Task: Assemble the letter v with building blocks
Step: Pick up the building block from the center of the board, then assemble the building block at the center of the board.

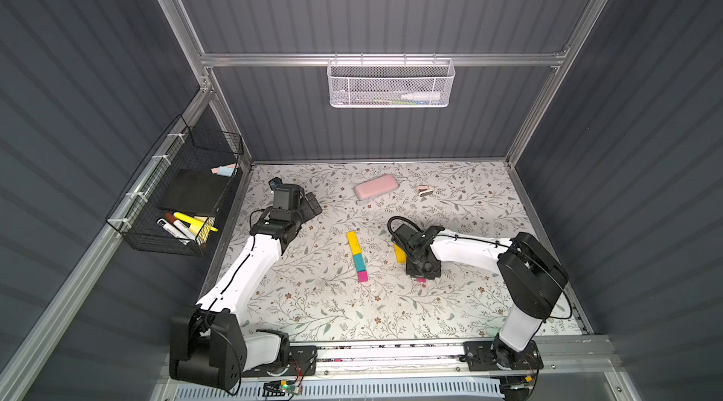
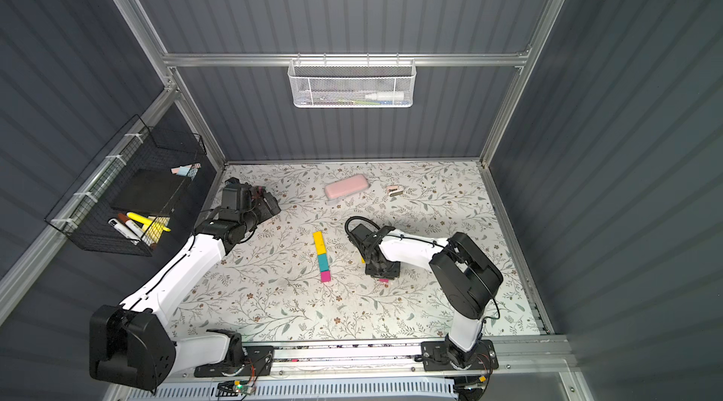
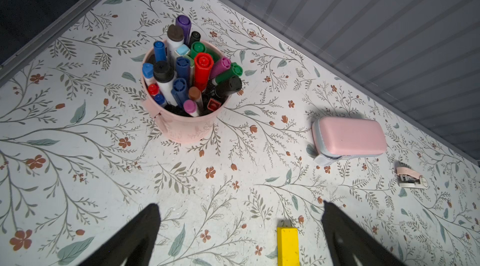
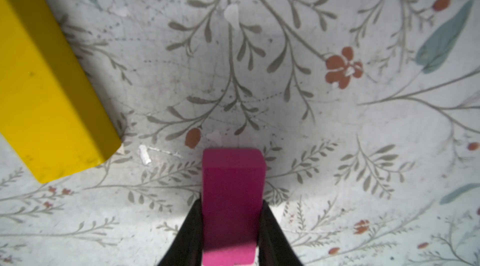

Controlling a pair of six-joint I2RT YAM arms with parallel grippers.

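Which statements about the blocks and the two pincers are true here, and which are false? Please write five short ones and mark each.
1. The right pincer is shut on a magenta block. True.
2. The left pincer holds a yellow block. False: it is open and empty.
3. A long yellow block, a teal block and a second magenta block lie end to end in one row. True.
4. The pink case lies on that row. False: it lies apart, nearer the back wall.
5. The other yellow block touches the held magenta block. False: bare table shows between them.
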